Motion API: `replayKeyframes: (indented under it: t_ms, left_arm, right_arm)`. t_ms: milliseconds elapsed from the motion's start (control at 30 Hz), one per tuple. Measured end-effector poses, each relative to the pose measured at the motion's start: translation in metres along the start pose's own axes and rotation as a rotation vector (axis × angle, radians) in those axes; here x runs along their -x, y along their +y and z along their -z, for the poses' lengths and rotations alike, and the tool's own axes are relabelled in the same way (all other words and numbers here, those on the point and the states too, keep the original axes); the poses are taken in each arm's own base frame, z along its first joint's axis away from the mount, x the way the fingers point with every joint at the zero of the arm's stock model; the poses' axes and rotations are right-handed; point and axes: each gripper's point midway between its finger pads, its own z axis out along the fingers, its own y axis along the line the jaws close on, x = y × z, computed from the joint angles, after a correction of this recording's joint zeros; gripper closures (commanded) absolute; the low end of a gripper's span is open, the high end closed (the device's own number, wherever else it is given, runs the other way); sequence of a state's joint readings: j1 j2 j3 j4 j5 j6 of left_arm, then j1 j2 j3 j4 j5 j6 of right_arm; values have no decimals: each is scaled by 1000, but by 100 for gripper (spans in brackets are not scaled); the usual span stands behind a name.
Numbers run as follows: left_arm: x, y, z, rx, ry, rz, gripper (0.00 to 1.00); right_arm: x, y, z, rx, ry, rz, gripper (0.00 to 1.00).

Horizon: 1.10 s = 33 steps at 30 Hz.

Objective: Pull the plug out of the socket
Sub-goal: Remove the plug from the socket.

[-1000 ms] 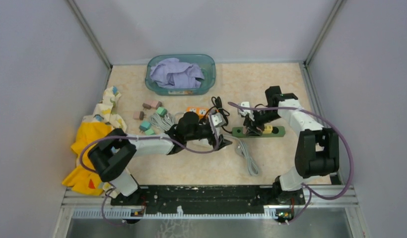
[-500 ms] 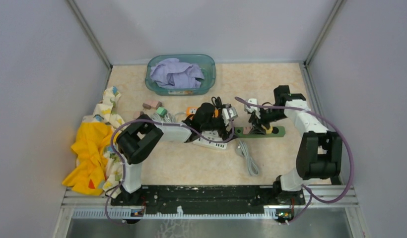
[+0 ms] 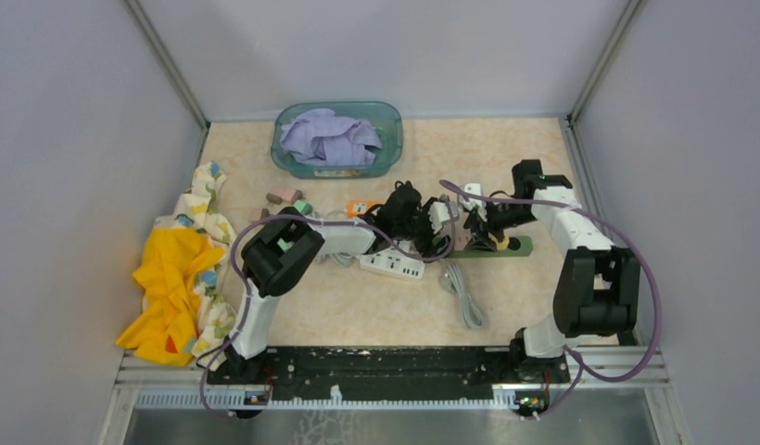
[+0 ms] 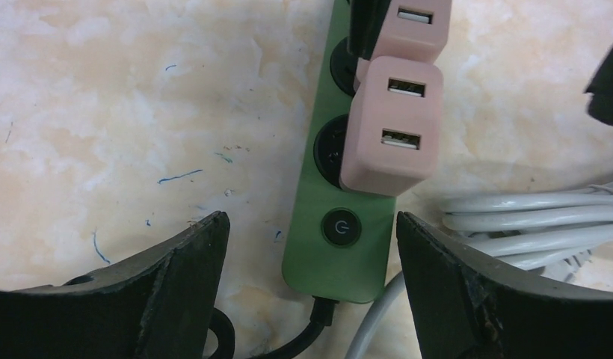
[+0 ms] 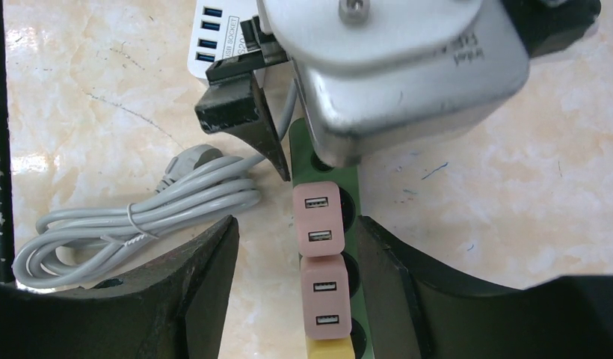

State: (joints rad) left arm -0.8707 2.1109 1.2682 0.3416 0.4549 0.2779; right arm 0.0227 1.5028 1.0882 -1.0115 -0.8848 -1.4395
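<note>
Left wrist view, pink plug [image 4: 389, 127]: sat pushed into the green power strip [image 4: 330, 265], the plug closest to the round power button [image 4: 341, 226]; lay just ahead of the two fingertips, touched by neither.
Second pink plug [image 4: 416, 30]: stood right behind the first, end to end with it, in the same strip.
Yellow plug [image 5: 330, 348]: came next in the row after the two pink ones, cut off at the bottom edge of the right wrist view.
Power strip, place: lay crosswise on the table [image 3: 506, 158], right of centre, button end toward the middle.
Left gripper [image 4: 311, 254]: jaws spread wide, hung over the button end of the strip and held nothing; one finger [image 4: 176, 292] over bare table, the other over the grey cable [image 4: 528, 213].
Right gripper [image 5: 296, 269]: jaws apart, straddled the row of pink plugs with a gap on each side; clamped on nothing.
Both grippers, top view: met nose to nose above the strip's button end.
Grey cable, detail: bundled in loops and tied, just beside the strip on its near side.
White strip [image 5: 214, 37]: carried blue USB ports, lay near the green one toward the left arm.
Bin [image 3: 395, 139]: stood at the far edge, held a lilac cloth [image 3: 330, 137].
Blocks [image 3: 285, 197]: small, coloured, scattered left of centre.
Yellow cloth [image 3: 168, 283]: heaped at the left edge, well apart from the strip.
</note>
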Motion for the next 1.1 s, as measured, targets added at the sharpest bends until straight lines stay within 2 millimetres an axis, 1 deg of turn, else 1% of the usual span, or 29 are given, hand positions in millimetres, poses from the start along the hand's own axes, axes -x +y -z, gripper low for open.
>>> replayKeyframes:
  t_ms: [133, 233, 333, 433, 567, 667, 733, 800, 933, 1100]
  left_arm:
    - [-3, 2, -6, 1, 32, -28, 14]
    - [-4, -1, -9, -5, 45, -53, 20]
    - [-6, -4, -10, -15, 54, -66, 32]
    - [-8, -9, -11, -33, 58, -71, 48]
    - [-10, -14, -11, -56, 42, -93, 73]
    - [-10, -17, -8, -54, 17, -111, 88]
    - [-11, -18, -7, -51, 6, -118, 95]
    - [-11, -19, -6, -51, -4, -123, 99]
    - [-11, -21, -4, -56, -17, -128, 100]
    - [-12, -24, -3, -65, -29, -131, 100]
  right_arm:
    - [0, 0, 0, 0, 0, 0, 41]
    - [0, 0, 0, 0, 0, 0, 41]
    - [-1, 0, 0, -1, 1, -1, 42]
    - [-1, -1, 1, -4, 3, 2, 42]
    - [-2, -2, 1, -5, 5, 24, 42]
    - [-3, -2, 0, -4, 3, 51, 42]
    - [-5, 0, -2, 0, 0, 71, 42]
    - [-9, 5, -5, 6, -3, 93, 41]
    - [-14, 15, -12, 19, -8, 145, 42]
    - [-13, 15, -24, 26, -11, 214, 47]
